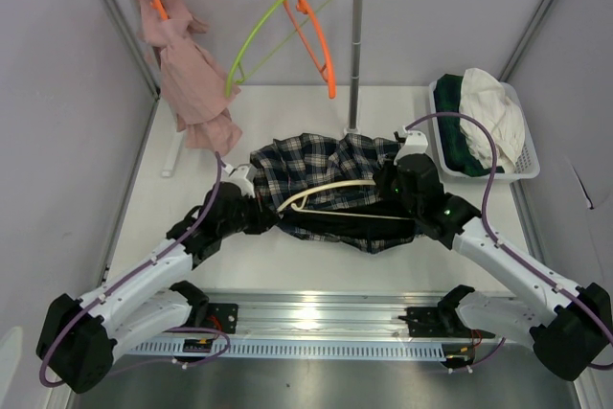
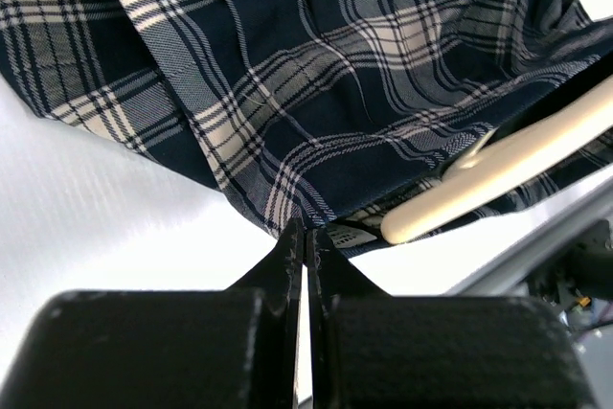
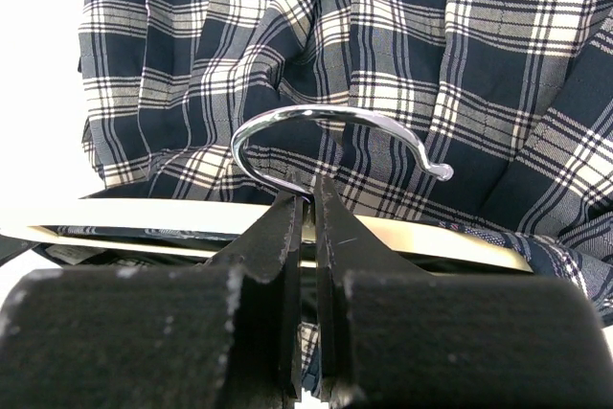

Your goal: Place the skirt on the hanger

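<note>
We are pinching the skirt (image 2: 335, 93) in the left end effector (image 2: 304, 229). The right end effector (image 3: 308, 196) is gripping the hanger (image 3: 441, 239).

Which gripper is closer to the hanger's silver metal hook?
Right. The right gripper clamps the silver metal hook at its base; the left gripper pinches the navy plaid skirt farther off.
</note>
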Action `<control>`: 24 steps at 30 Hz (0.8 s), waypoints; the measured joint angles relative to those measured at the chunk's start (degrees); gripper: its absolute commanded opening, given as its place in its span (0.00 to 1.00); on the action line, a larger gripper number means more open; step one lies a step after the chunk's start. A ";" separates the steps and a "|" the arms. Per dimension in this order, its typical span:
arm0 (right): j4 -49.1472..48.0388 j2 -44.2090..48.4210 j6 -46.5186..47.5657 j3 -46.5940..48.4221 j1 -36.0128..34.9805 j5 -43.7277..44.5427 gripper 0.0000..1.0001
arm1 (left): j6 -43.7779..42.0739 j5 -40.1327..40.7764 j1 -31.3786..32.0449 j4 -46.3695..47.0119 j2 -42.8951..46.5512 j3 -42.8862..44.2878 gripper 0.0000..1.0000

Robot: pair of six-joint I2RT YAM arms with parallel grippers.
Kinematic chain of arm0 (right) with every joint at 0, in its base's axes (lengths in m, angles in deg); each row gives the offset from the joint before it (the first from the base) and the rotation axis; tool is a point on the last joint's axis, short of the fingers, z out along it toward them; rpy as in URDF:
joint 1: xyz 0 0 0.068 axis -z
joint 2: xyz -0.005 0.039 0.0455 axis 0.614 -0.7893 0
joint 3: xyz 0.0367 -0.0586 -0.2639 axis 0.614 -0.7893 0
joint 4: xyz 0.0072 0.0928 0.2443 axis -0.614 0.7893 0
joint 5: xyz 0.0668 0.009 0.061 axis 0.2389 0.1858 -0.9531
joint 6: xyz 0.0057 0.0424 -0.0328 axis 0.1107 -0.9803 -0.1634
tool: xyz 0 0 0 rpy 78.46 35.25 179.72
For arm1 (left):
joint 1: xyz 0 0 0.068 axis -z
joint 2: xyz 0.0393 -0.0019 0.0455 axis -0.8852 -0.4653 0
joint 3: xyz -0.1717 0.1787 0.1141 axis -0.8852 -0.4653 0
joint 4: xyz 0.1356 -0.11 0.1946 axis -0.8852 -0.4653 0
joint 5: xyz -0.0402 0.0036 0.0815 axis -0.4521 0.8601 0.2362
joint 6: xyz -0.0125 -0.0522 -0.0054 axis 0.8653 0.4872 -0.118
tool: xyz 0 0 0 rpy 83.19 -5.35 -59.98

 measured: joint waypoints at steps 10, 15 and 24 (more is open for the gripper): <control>-2.40 1.57 0.90 -2.23 0.00 0.04 0.00 | -1.22 -5.64 -4.17 -3.56 0.20 4.26 0.00; -3.15 2.47 0.87 -3.06 -0.02 0.07 0.00 | -1.29 -7.74 -5.88 -5.05 -0.15 5.75 0.00; -4.92 3.04 0.81 -4.35 -0.09 1.20 0.00 | -1.95 -9.53 -7.04 -7.78 -0.52 8.87 0.00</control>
